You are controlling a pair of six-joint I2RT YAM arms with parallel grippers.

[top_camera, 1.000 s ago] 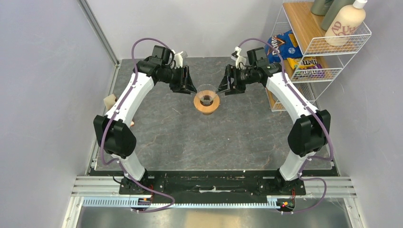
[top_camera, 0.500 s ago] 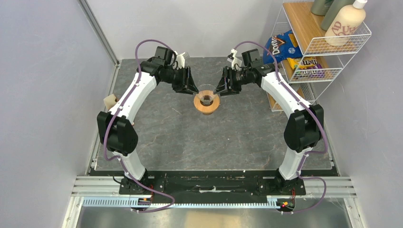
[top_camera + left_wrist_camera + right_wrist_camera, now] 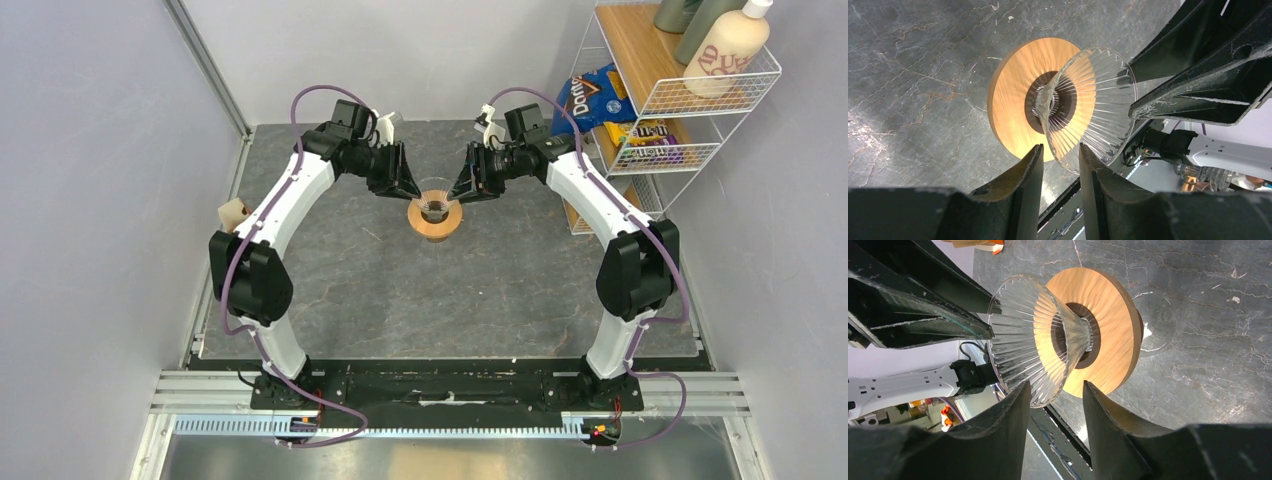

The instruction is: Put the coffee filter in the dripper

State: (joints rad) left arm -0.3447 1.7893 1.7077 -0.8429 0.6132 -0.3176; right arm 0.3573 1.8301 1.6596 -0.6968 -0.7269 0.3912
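Dripper upright, far-centre of table. Left gripper close on its left, right gripper close on its right. Both jaws slightly parted at the glass rim; contact unclear.

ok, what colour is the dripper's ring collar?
The collar is light orange-brown wood with fine straight grain. The left wrist view shows it best.

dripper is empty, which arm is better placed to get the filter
Left: the tan item that may be the filter lies at the table's left edge by the left arm, far from the right tool.
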